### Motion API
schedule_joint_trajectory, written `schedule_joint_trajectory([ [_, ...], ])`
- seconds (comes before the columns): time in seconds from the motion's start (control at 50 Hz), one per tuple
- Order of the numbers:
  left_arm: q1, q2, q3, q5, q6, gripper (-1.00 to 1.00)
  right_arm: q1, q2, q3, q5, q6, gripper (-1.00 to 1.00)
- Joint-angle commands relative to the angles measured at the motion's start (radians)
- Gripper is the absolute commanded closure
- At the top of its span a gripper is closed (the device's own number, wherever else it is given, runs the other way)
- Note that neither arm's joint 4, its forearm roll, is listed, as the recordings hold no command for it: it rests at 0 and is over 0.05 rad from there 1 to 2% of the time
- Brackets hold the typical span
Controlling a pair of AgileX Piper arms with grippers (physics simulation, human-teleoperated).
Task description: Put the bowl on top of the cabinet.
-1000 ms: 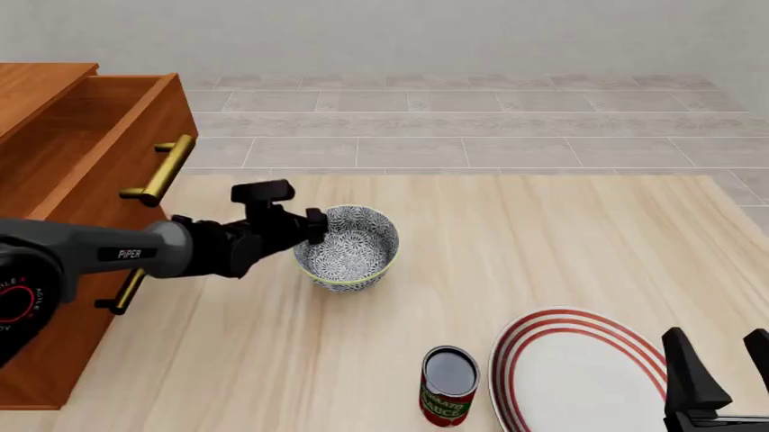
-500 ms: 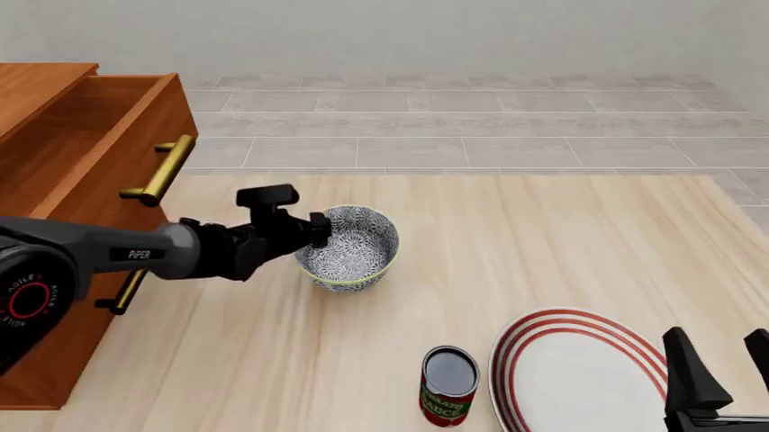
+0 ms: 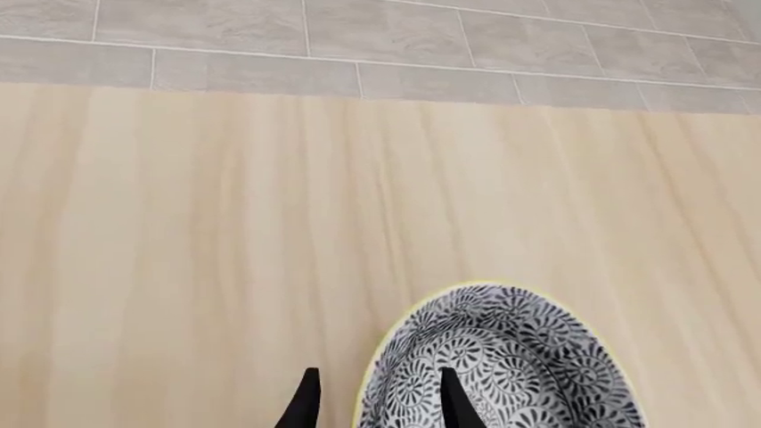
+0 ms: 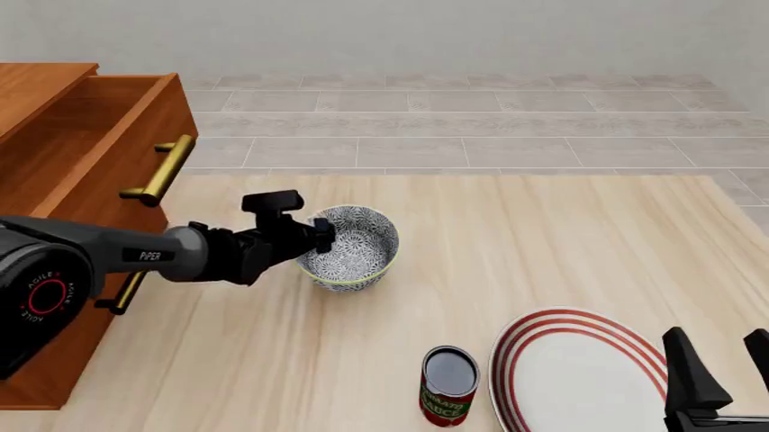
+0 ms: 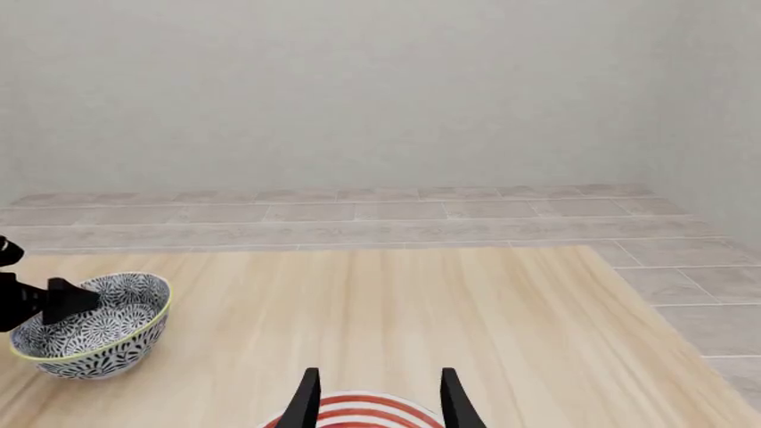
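The black-and-white-patterned bowl (image 4: 351,248) stands upright on the table, just right of the cabinet (image 4: 49,99). My left gripper (image 4: 322,232) is at the bowl's left rim. In the left wrist view the bowl (image 3: 511,366) has one finger inside it and the other outside, so the left gripper (image 3: 378,406) stands open astride the rim. My right gripper (image 4: 718,340) is open at the near right corner, far from the bowl. The right wrist view shows the bowl (image 5: 89,325) at a distance, with the right gripper (image 5: 378,397) holding nothing.
The cabinet's top drawer (image 4: 90,135) is pulled out, with brass handles (image 4: 162,169) facing the table. A white plate with red rings (image 4: 577,369) lies under the right gripper. A can (image 4: 449,385) stands left of the plate.
My left arm has edged to the right, bringing its fingers over the bowl's left rim. The bowl and the right arm have not moved.
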Motion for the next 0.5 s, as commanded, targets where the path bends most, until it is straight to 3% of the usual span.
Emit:
schedule_joint_trajectory([
  [0.02, -0.005, 0.012, -0.004, -0.004, -0.003, -1.0, 0.0, 0.0, 0.0, 0.0, 0.0, -1.0],
  [0.42, -0.017, 0.011, 0.01, -0.018, -0.017, -1.0, -0.001, 0.0, 0.0, -0.001, -0.001, -1.0],
  [0.44, -0.014, 0.009, 0.009, -0.016, -0.01, 1.0, -0.001, 0.0, 0.0, -0.001, -0.001, -1.0],
  [0.5, -0.007, 0.004, 0.011, -0.016, -0.002, 1.0, -0.001, 0.0, 0.0, -0.001, -0.002, -1.0],
])
